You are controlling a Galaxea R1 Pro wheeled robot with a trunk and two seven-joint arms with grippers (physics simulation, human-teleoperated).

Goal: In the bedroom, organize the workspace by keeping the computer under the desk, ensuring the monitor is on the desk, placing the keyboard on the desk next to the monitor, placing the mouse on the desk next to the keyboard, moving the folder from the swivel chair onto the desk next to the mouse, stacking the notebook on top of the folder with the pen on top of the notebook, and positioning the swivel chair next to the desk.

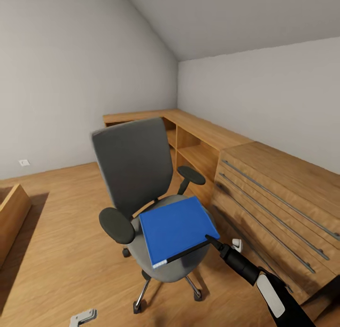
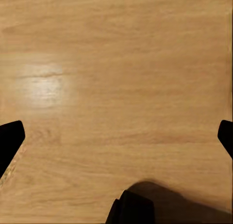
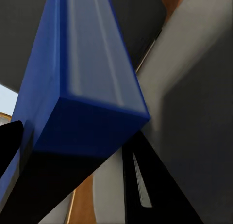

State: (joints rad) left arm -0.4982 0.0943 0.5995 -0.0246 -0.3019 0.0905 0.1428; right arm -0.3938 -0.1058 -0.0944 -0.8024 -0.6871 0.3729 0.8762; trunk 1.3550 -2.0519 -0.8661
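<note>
Folder (image 1: 177, 230): bright blue, thin, flat; lies on the seat of the swivel chair (image 1: 134, 171), tilted slightly, one corner at the seat's front edge beside the right armrest side. In the right wrist view the folder (image 3: 82, 88) shows as a thick blue slab edge seen very close.
Swivel chair: grey back and seat, black armrests, chrome star base on black casters; stands on the wooden floor (image 1: 61, 251), just beside the light wooden drawer cabinet (image 1: 278, 204).
Right claw (image 1: 208, 238): black, reaching in from the lower right of the head view; its tip is at the folder's near right corner. One finger (image 3: 145, 185) lies under the folder's edge in the right wrist view, another dark finger tip sits at the opposite side. Whether the fingers pinch the folder cannot be told.
Left claw (image 2: 116, 136): fingers spread wide, nothing between them; points down at bare wooden floor (image 2: 121, 64).
Cabinet run: light wooden shelving (image 1: 189, 143) continues from the drawer cabinet along the wall into the room corner.
Wooden box edge (image 1: 12, 213): at the left of the head view, on the floor.
</note>
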